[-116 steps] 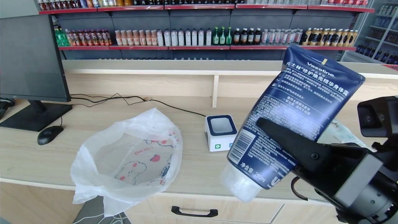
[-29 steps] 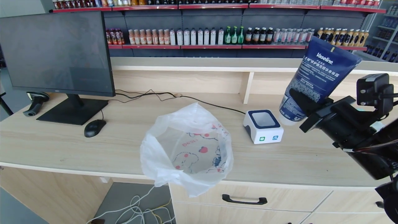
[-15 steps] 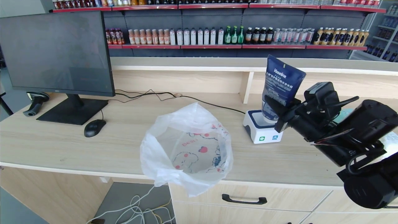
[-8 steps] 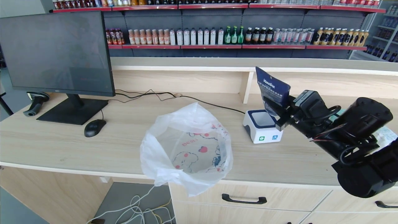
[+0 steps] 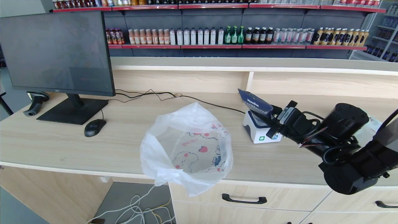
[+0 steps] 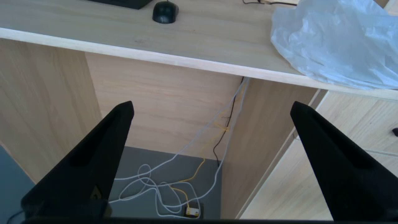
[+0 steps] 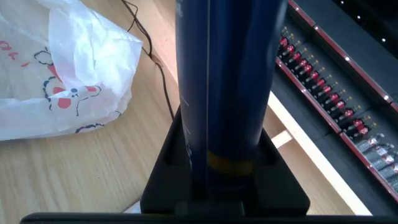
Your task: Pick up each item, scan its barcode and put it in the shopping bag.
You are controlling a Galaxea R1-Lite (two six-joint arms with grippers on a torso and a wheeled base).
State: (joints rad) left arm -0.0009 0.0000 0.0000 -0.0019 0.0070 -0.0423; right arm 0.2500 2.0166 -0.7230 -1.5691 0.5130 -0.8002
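A dark blue lotion tube lies nearly flat just above the white barcode scanner, held by my right gripper, which is shut on it. In the right wrist view the tube runs out from between the black fingers. The white shopping bag with a cartoon print stands open at the counter's front edge, left of the scanner; it also appears in the right wrist view. My left gripper hangs open above and just out past the counter edge, with nothing between its fingers.
A monitor and a mouse stand at the counter's left, with cables trailing to the scanner. A raised back ledge runs behind. Shelves of bottles fill the background. Drawer handles sit below the counter.
My right arm has swung left and down, tipping the tube from upright beside the scanner to nearly flat over it. The bag and scanner stayed put.
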